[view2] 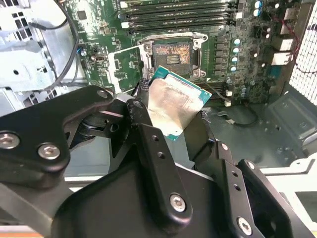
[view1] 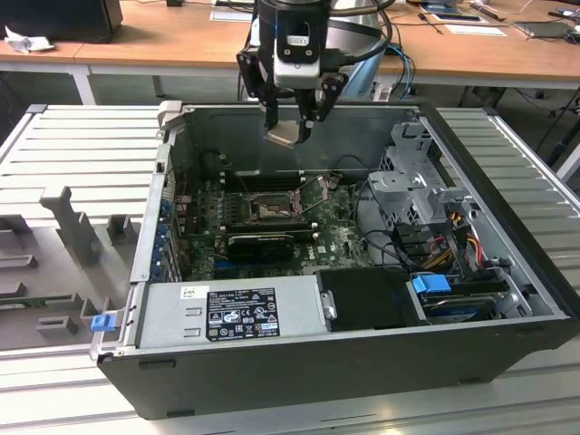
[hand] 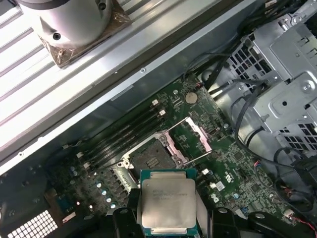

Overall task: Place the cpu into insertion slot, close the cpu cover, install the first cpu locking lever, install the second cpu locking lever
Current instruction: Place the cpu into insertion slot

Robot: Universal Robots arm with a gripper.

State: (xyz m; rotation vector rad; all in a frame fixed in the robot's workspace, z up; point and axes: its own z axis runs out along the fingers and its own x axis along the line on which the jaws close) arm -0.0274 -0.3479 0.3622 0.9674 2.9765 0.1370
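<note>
Over the open computer case (view1: 362, 362), the fingers (view2: 153, 148) clamp the cpu (view2: 173, 104), apart from the insertion slot (view2: 172, 57).

Our arm (view1: 290, 14) comes straight down from above with the wrist vertical, and the gripper (view1: 288, 133) hangs at the end of it, pointing down. The black fingers (view2: 151, 144) are closed in from both sides and pinch the cpu (view2: 173, 106) by its edges. In both wrist views we see the linkages angled inward toward the cpu. In the exterior view it sits a bit tilted between the fingertips.
</note>
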